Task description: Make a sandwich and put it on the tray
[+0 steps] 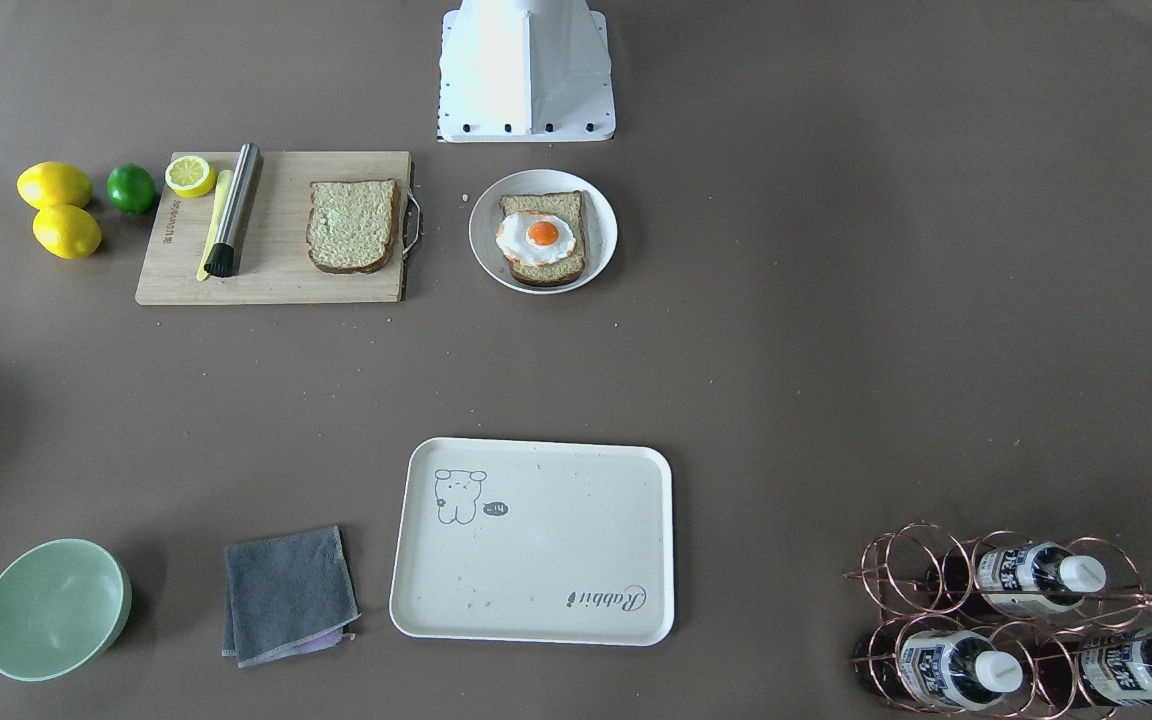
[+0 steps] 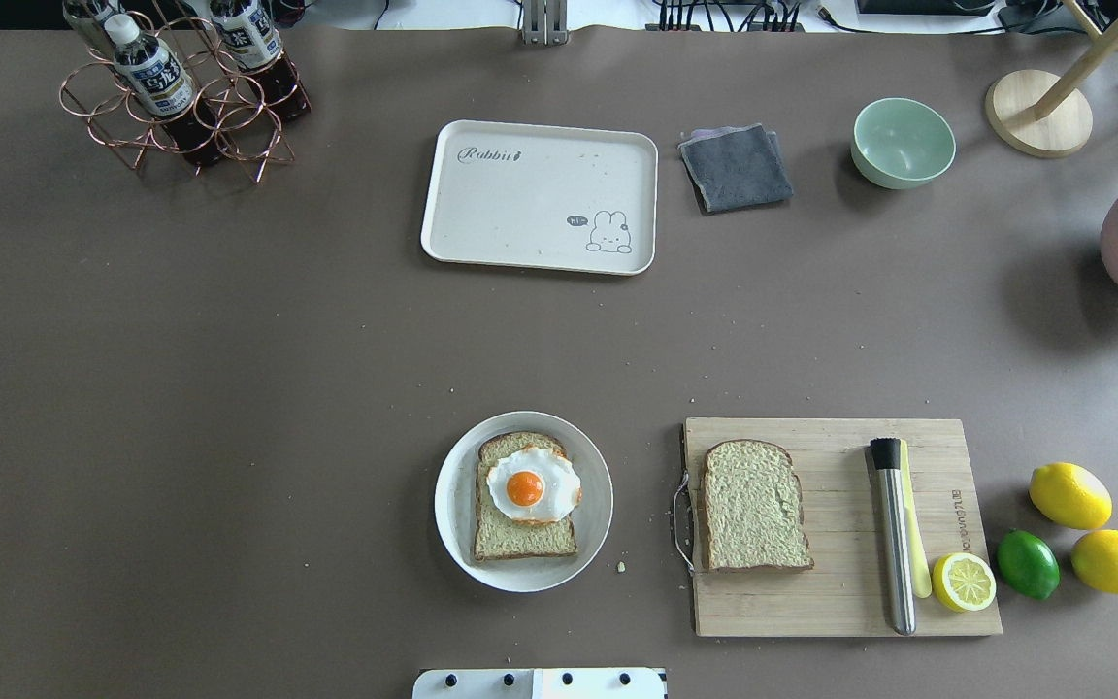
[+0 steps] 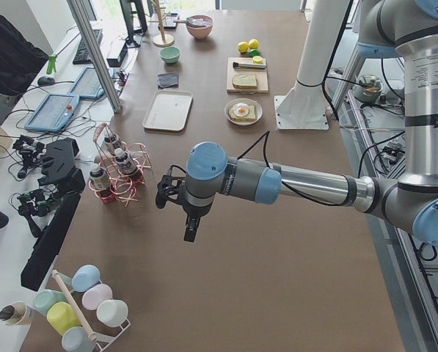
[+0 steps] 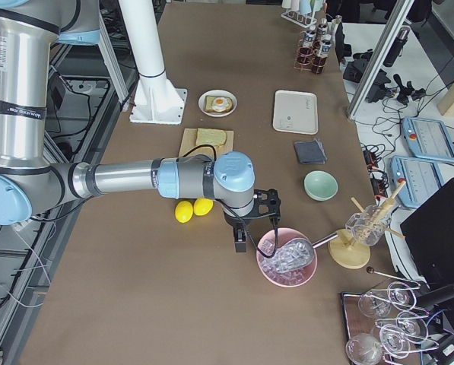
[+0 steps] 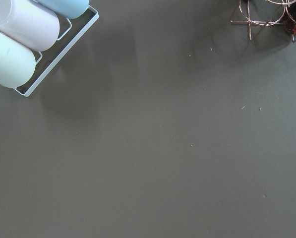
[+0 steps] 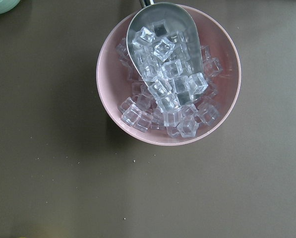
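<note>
While both arms hang out at opposite ends of the counter [image 2: 229,388], the food waits in the middle, near the robot's base. One slice of bread [image 2: 520,539] lies on the small round plate [image 2: 452,505], and the fried egg [image 2: 532,485] sits right on top of it, yolk up. Over to the robot's right, the second slice [image 2: 753,505] lies flat on the wooden cutting board [image 2: 840,602], apart from the plate, with a steel tool [image 2: 894,534] and a lemon half [image 2: 964,582] further along the board.

Across the counter from the plate sits the tray [image 2: 520,209], well apart from both slices, rabbit drawing and script showing, a few crumbs on it, and a grey cloth [image 2: 736,167] just beside it.

Now the left hand [image 3: 190,233]: it points down above bare counter near the copper bottle rack [image 3: 119,176], and from this side view alone I cannot tell how wide its fingers stand. The right hand [image 4: 242,242] points down just beside the pink bowl [image 6: 222,119] of ice cubes, where a metal scoop [image 6: 162,29] rests; again I cannot tell its spread.
</note>
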You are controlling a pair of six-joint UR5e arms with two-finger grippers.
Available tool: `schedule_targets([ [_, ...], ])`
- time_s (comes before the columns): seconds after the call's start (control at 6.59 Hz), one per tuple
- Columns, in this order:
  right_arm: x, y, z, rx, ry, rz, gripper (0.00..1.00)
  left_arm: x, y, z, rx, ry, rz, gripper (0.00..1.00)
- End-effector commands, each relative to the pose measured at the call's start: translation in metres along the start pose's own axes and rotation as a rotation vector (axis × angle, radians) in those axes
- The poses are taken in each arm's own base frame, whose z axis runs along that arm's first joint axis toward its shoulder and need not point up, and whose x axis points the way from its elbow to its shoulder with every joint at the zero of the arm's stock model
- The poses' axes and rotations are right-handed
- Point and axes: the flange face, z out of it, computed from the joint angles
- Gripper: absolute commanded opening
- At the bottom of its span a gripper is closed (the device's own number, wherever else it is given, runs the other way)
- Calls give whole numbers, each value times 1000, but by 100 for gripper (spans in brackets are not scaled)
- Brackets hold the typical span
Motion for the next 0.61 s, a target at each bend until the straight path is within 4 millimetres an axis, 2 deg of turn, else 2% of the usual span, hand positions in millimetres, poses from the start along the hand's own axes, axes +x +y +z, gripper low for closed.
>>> schedule_targets([
  [0.0, 0, 0, 0, 0, 0, 0, 100, 0, 0, 0, 1, 0, 2, 98],
  [0.46, 0, 0, 0, 0, 0, 0, 100, 2, 0, -1, 2, 1, -1, 98],
])
